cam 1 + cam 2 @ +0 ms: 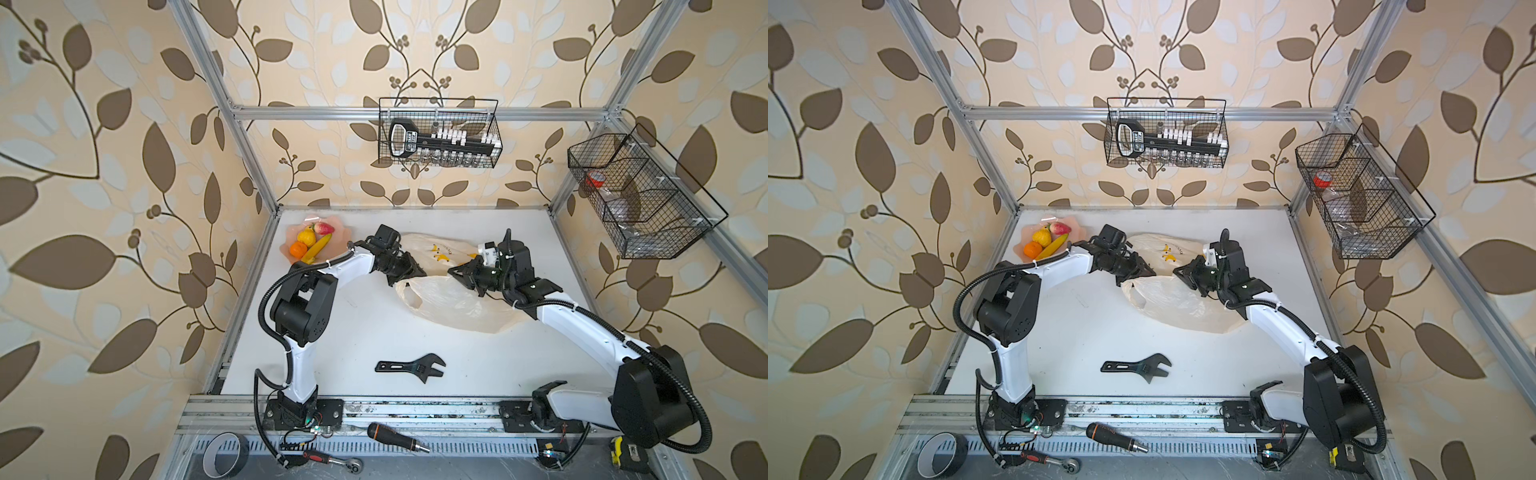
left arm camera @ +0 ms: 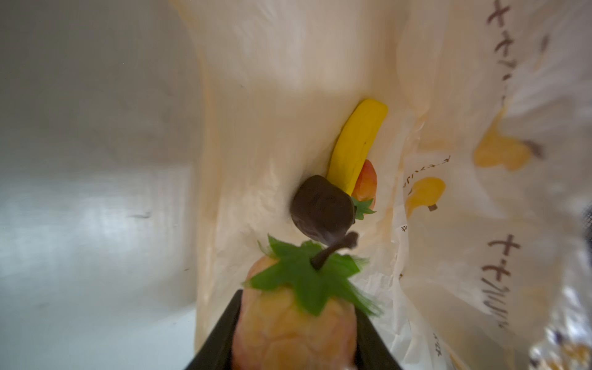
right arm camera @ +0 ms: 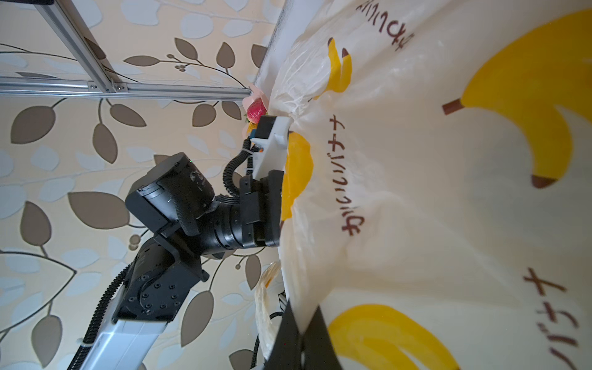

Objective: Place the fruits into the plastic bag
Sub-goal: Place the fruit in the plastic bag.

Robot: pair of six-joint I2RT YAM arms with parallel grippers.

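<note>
Our left pincer (image 2: 296, 339) clamps a pale leafy toy strawberry (image 2: 298, 317) at the crinkly cream plastic bag (image 2: 288, 64); if our right pincer (image 3: 302, 323), pinching its rim, slips, the mouth collapses.

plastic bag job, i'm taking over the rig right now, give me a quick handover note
Left tool: shut on a pale strawberry, at the plastic bag mouth.
Right tool: shut on the bag's rim, holding it open.
Done: a banana, a dark brown round fruit and a red strawberry lie inside the bag.
To do: release the held strawberry, then move the lemon, tangerine, red fruit and second banana from the pink dish.
</note>
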